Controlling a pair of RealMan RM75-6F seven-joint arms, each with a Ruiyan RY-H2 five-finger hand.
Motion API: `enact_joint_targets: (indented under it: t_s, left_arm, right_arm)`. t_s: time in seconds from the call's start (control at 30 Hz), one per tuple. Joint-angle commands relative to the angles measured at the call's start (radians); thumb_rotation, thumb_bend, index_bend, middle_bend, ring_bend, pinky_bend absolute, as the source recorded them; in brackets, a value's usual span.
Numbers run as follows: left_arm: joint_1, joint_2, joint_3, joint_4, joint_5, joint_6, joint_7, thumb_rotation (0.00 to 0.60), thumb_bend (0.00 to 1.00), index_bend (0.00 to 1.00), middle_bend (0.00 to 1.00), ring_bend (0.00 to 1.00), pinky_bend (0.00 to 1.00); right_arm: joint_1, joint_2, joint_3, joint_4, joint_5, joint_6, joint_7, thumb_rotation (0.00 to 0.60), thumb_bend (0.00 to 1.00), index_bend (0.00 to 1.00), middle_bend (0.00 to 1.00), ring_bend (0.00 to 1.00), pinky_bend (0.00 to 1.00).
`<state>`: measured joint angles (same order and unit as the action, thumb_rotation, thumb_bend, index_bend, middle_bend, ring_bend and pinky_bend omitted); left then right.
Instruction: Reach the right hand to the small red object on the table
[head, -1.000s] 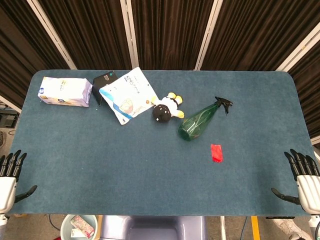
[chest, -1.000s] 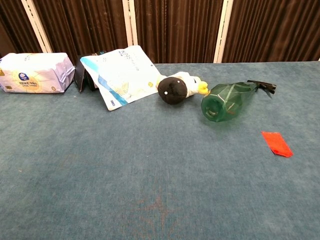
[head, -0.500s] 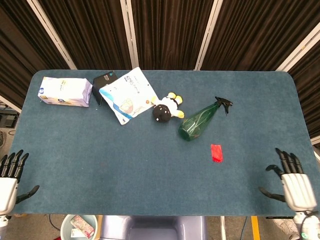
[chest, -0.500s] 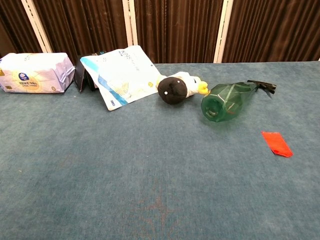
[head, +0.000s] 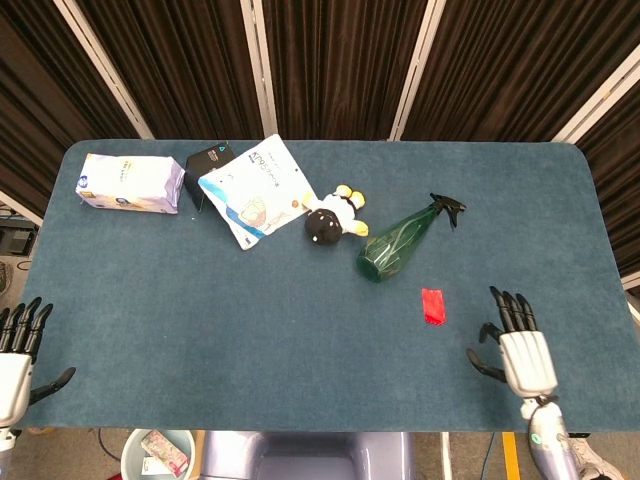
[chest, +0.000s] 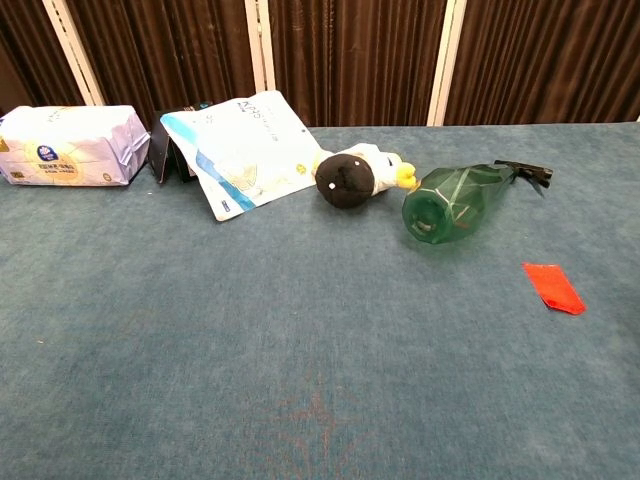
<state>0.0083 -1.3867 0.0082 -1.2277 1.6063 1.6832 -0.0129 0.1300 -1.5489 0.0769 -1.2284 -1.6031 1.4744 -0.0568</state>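
Reaching well means steering your right hand (head: 524, 358), fingers spread and empty, forward-left over the counter (head: 250, 330) to the small red object (head: 433, 306) below the green spray bottle (head: 398, 243).

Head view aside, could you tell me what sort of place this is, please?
Probably a robot test bench: a blue-felt table before dark curtains, unrelated household props like a green spray bottle, and a right robot hand.
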Motion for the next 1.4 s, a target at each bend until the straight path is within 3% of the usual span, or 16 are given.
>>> enact_joint_targets:
  t_s: [0.03,0.93,1.4]
  left_arm:
    - [-0.002,-0.007,-0.003,0.008,0.005,0.007,0.010,0.600,0.06,0.00,0.00,0.00,0.00]
    - [-0.014,-0.028,-0.013,0.024,-0.027,-0.052,0.031,0.600,0.07,0.00,0.00,0.00,0.00]
    - [-0.019,-0.025,-0.033,0.036,-0.063,-0.077,0.015,0.600,0.07,0.00,0.00,0.00,0.00]
  right_arm:
    - [0.036,-0.051,0.019,0.047,0.031,-0.052,-0.013,0.600,0.27,0.57,0.00,0.00,0.00]
    - [0.164,-0.295,0.071,0.335,0.138,-0.210,-0.011,0.600,0.28,0.53,0.00,0.00,0.00]
    - [0.181,-0.362,0.071,0.405,0.162,-0.222,-0.004,0.600,0.28,0.52,0.00,0.00,0.00]
